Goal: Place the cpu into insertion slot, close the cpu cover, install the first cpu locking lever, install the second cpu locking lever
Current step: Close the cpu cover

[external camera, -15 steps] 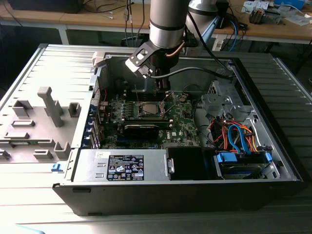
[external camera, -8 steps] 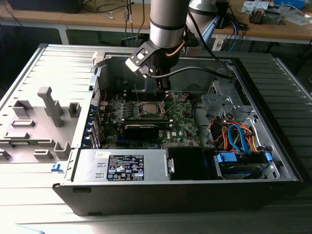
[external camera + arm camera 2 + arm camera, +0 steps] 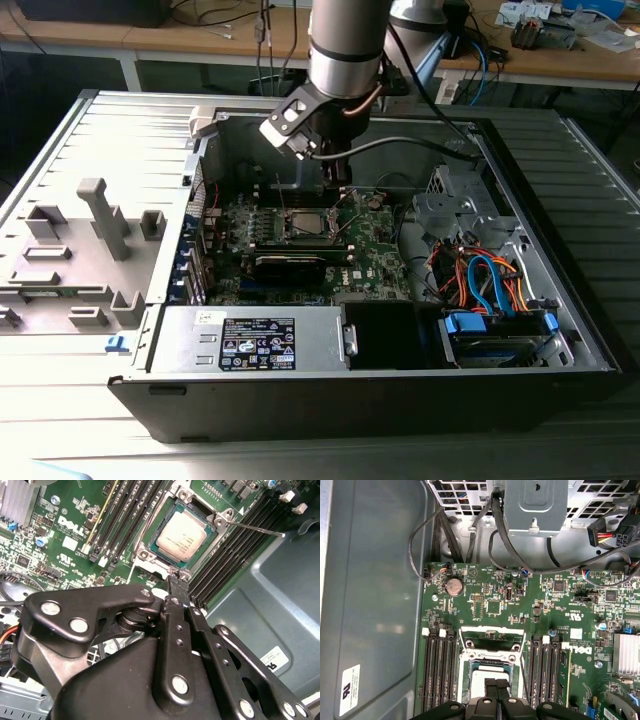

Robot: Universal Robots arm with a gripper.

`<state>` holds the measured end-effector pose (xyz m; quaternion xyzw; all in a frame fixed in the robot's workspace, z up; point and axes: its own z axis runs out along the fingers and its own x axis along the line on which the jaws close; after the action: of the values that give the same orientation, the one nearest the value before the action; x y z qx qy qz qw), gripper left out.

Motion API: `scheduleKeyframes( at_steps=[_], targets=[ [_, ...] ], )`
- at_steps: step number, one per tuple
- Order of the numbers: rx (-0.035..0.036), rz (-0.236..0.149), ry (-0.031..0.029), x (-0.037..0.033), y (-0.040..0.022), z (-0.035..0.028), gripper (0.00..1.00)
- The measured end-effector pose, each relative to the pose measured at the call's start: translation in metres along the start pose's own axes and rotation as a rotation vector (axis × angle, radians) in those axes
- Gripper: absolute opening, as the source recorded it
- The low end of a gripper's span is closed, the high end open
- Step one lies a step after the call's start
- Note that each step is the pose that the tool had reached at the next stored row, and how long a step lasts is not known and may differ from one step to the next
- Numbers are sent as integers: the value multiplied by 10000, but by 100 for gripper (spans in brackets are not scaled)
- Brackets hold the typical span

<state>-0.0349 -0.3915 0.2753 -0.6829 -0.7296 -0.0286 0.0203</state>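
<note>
The cpu [image 3: 182,539] lies flat in the insertion slot [image 3: 303,222] on the green board, silvery face up. The cpu cover [image 3: 216,521] stands open beside it as a metal frame, also seen in the first wrist view as the cpu cover [image 3: 490,656]. One thin locking lever [image 3: 255,528] sticks out from the socket's corner across the memory slots. Another lever [image 3: 143,532] runs along the opposite side. My gripper [image 3: 176,582] hovers at the socket's edge, fingers shut together with nothing seen between them. It is the gripper [image 3: 496,685] over the chip and the gripper [image 3: 340,188] in the exterior view.
The open computer case [image 3: 560,330] walls in the board on every side. Black memory slots [image 3: 227,555] flank the socket. Cables [image 3: 480,275] and a drive bay lie at the exterior view's right, a power supply [image 3: 255,340] at the front, a grey fixture tray [image 3: 90,250] at the left.
</note>
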Motion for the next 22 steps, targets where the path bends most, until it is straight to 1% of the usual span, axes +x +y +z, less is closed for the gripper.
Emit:
scheduleKeyframes(
  at_steps=[13,15,19,22],
  targets=[
    [0,0,0,-5,79,1,11],
    [0,1,0,-7,97,1,11],
    [0,0,0,-11,153,2,11],
    [0,0,1,-13,171,2,11]
  ],
)
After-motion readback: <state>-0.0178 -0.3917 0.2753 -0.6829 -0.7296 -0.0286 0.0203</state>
